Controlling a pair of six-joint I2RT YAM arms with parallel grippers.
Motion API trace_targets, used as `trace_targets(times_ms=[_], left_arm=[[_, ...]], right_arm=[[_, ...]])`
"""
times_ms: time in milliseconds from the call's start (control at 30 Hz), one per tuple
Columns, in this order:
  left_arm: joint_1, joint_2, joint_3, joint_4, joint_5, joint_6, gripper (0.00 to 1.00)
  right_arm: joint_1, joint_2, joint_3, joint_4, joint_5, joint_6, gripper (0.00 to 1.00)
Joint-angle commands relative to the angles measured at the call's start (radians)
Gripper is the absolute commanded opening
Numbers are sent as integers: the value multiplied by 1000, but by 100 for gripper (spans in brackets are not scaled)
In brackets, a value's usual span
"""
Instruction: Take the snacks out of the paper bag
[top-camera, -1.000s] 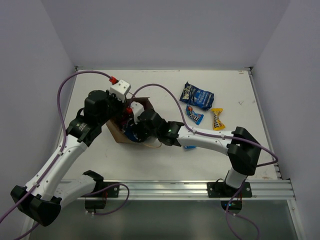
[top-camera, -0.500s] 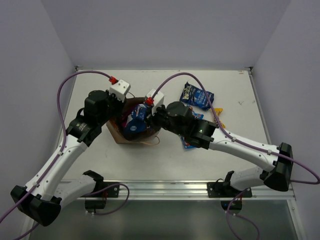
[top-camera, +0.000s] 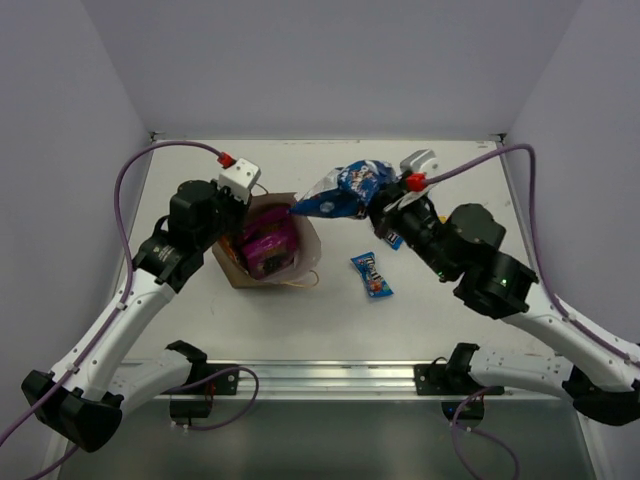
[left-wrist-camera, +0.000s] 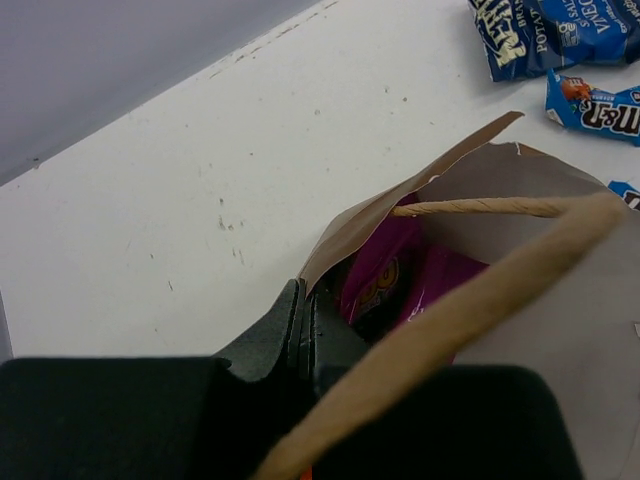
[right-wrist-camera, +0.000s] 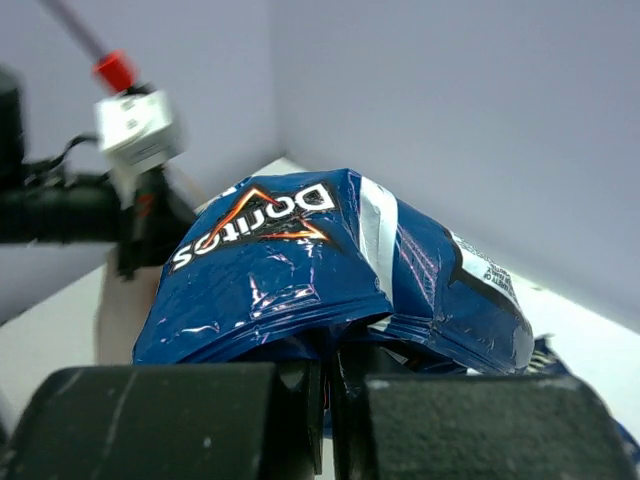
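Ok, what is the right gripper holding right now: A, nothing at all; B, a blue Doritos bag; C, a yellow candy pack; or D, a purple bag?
B: the right gripper is shut on the blue Doritos bag, which it holds clear of the paper bag.
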Motion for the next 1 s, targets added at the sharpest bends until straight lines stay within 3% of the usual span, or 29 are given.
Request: trace_targets(times_ms=[0,167,300,467,600,700,733,833,967], left_arm=[[-2,-5,8,63,-21,7,0],[-2,-8,16,61,-31,24,0],[-3,-34,10,84,-8,45,0],[-2,-66,8,124,57,100,0],[-2,-95,-9,188,82,153,0],[-2,-92,-20,233,103,192,0],[-2,-86,-14,236,113,202,0],[-2,-67,5,243,133,242,0],[-2,-38,17,305,134,311,0]], right_arm=[[-116,-40,-22,16,124,9,0],[-289,-35,-108,-11,29,110,0],[-396,80,-122,-24,-118,166,0],[-445,342,-48,-57,-264,216,0],[-465,559,129,-141,-301,248,1],[-474,677,266,-237,-301,259,27],[-474,685,297,-263,-330,253,46],[-468,625,355,-317,-396,200,75],[-421,471,326,-294,-427,80,81]])
